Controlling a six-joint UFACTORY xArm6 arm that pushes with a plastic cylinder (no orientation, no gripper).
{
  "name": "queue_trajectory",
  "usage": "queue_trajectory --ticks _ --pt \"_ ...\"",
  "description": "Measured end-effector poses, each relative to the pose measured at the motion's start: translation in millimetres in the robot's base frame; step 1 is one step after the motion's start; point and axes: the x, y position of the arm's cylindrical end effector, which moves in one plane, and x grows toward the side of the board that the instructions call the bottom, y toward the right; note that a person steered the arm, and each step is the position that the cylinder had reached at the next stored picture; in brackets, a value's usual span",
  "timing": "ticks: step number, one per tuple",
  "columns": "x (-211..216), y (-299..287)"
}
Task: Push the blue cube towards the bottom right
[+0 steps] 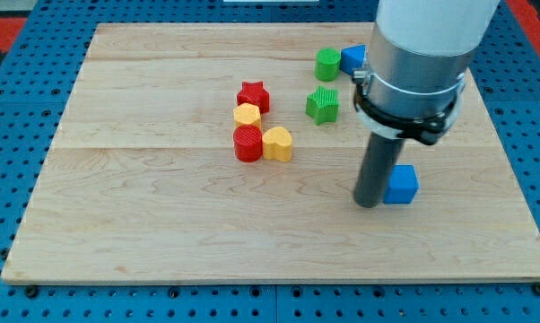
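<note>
Camera view, single entry. Counter: wooden board. My tip: touching the blue cube on its left side; no gripper fitted, so nothing grasped. Blue cube: right of centre, lower half, well short of the bottom right corner; most of the push seems left. Path to the corner: clear. Others, most bunched close together: second blue block, two green blocks, red star, yellow block, red cylinder, yellow heart.
</note>
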Motion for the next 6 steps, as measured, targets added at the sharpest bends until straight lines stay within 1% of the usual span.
queue_trajectory --ticks 1,2,3,4,5,6 --pt "-44 -49" --pt "-50 0" --pt "-29 35" --pt "-58 39" --pt "-36 56" --pt "0 76"
